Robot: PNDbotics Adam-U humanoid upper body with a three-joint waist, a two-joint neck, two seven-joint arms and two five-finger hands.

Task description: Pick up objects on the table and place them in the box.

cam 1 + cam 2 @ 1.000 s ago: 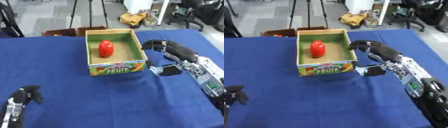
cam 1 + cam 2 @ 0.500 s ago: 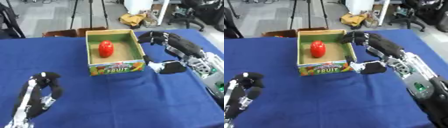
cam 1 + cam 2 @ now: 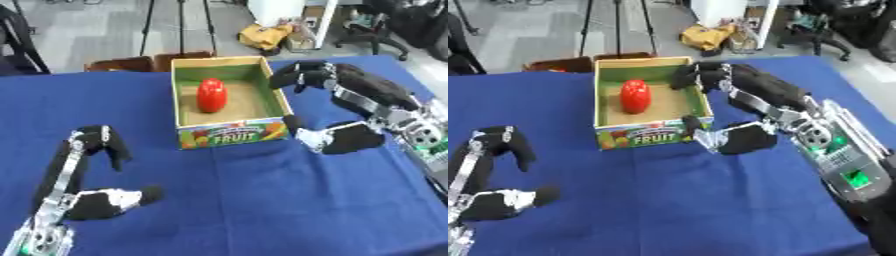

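Cardboard fruit box (image 3: 229, 136) with a green inside and a printed "FRUIT" front stands open-topped on the blue cloth-covered table (image 3: 245, 200), toward its far side. A red, rounded fruit-shaped object (image 3: 211, 94) stands inside the box, left of centre on the tan floor. The robot's right hand (image 3: 750, 95), black with silver joints, arches beside the box's right wall: its curved fingers (image 3: 697, 73) reach over the far right corner of the rim, and the thumb (image 3: 726, 140) points at the near right corner, just beside the front panel. Whether either actually touches the cardboard is hard to say. The hand is spread wide and holds nothing. The left hand (image 3: 83, 175) shows at the lower left, well apart from the box, raised above the cloth with fingers bent downward, thumb stuck out to the right, and nothing in its grasp.
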